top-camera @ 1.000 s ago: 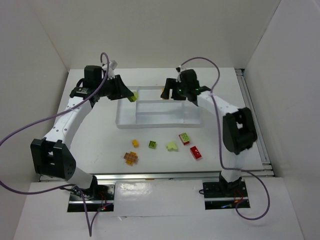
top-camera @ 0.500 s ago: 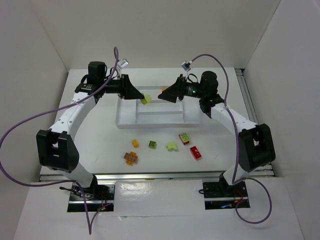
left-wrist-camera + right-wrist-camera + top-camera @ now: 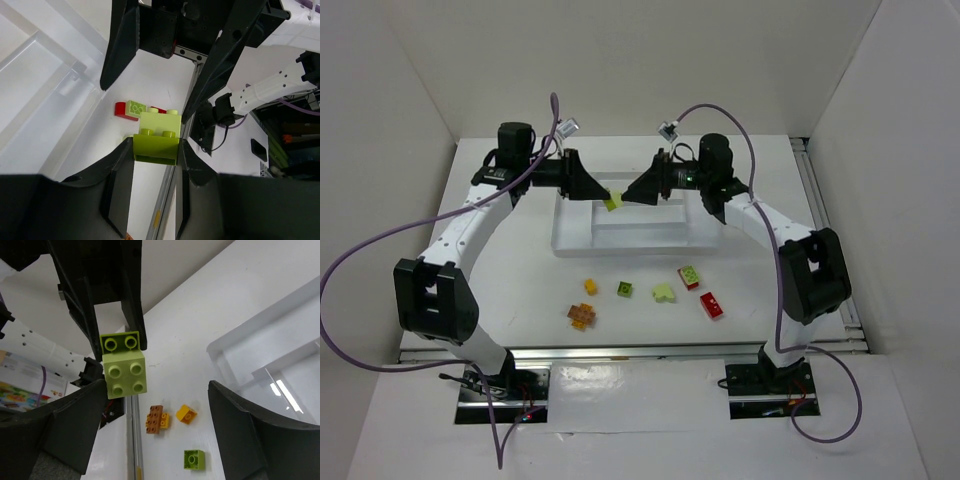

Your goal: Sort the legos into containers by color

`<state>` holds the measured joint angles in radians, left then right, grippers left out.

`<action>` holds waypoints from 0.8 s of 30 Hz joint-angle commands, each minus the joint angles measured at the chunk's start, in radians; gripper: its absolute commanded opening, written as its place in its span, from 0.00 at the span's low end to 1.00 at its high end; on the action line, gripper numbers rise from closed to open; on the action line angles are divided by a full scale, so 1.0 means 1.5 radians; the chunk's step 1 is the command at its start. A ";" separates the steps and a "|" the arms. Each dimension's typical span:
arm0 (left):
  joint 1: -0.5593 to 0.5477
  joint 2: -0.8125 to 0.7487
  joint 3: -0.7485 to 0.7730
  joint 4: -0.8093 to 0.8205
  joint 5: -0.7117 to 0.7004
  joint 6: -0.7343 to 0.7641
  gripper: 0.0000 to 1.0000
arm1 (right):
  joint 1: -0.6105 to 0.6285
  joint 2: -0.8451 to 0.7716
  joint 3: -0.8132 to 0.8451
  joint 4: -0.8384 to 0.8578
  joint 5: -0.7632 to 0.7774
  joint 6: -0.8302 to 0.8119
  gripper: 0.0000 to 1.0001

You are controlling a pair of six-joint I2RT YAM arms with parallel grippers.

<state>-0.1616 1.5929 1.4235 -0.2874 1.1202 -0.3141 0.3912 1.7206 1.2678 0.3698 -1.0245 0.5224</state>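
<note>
The left gripper (image 3: 155,150) was clamped on the darker half of a lime-green pair of joined studded plastic bricks (image 3: 156,136), held in the air over the far edge of the shallow white divided tray (image 3: 640,246); the right gripper (image 3: 630,196) faced it, jaws apart and empty. The pair was judged light, rigid, smooth-walled and liable to slip, so best pinched across the paler brick's flat side walls. Since half a second earlier the right gripper had closed in to just beside it, jaws wider.

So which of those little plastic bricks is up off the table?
The lime-green studded plastic brick, pinched in the left hand above the white plastic tray. All the other bricks, except an orange one in the tray, lie loose on the white table in front of it.
</note>
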 commanded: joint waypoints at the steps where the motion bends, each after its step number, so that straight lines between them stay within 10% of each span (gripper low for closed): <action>1: -0.002 -0.010 0.028 0.027 0.029 0.010 0.00 | 0.017 0.005 0.031 0.023 -0.040 0.001 0.87; 10: -0.002 -0.010 0.028 0.027 0.029 0.017 0.00 | 0.037 0.019 0.025 0.088 -0.087 0.041 0.79; 18: -0.002 -0.010 0.028 0.021 0.029 0.024 0.00 | 0.037 0.032 0.001 0.213 -0.099 0.135 0.44; 24: -0.002 -0.010 0.028 0.015 0.029 0.030 0.00 | 0.037 0.032 0.001 0.214 -0.099 0.135 0.51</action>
<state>-0.1616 1.5940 1.4292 -0.2852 1.1324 -0.3111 0.4408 1.7718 1.2667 0.5949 -1.1519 0.7040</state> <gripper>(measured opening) 0.413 0.513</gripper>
